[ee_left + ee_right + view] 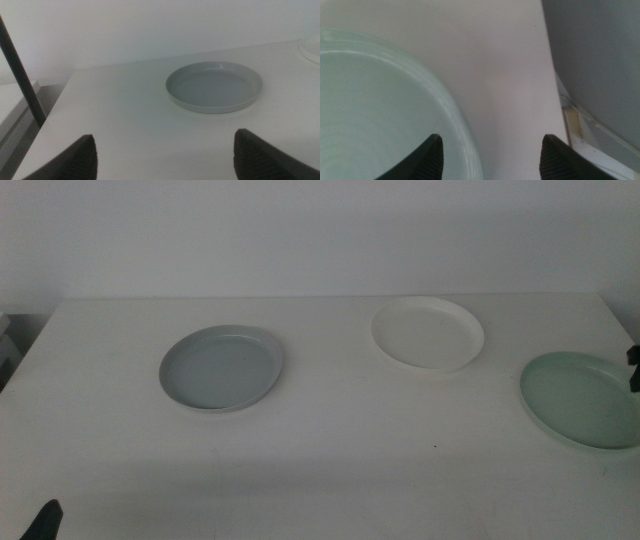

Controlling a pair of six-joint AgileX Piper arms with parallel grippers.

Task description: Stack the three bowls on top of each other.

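Three bowls lie apart on the white table point(330, 440). The grey-blue bowl point(222, 368) is at the left, the white bowl point(428, 333) at the back right, and the pale mint green bowl point(585, 400) at the far right. My left gripper point(45, 522) waits at the table's front left corner; its wrist view shows it point(165, 155) open, well short of the grey-blue bowl point(214, 86). My right gripper point(634, 370) is at the mint bowl's right rim. Its wrist view shows it point(492, 160) open, just above the mint bowl's rim point(462, 135), one jaw over the bowl and one outside.
The table's right edge point(565, 107) runs close beside the right gripper, with grey floor beyond it. A dark pole point(20, 75) stands off the table's left side. The white bowl's edge point(312, 50) just shows in the left wrist view.
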